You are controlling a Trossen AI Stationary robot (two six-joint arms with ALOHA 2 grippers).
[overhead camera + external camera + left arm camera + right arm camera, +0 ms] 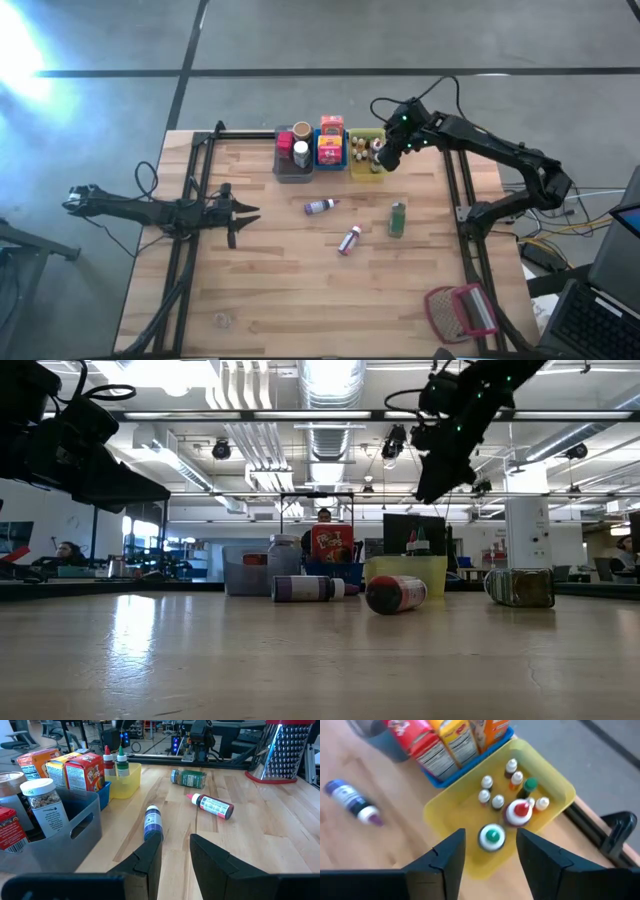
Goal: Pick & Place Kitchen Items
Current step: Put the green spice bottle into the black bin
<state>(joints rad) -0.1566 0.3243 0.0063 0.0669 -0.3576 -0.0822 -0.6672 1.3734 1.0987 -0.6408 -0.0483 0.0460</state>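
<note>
Sorting by type here: my right tool hangs empty, parted, over the yellow bin of little bottles. Left tool waits narrow by the table edge.

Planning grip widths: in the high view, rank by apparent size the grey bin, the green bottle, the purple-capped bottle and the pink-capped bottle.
1. Grey bin, clearly largest.
2. Green bottle, slightly bulkier than the other two.
3. Purple-capped bottle and pink-capped bottle: they look alike, so I won't rank them.

Bright overhead lighting; glare top-left; right wrist view blurred.
</note>
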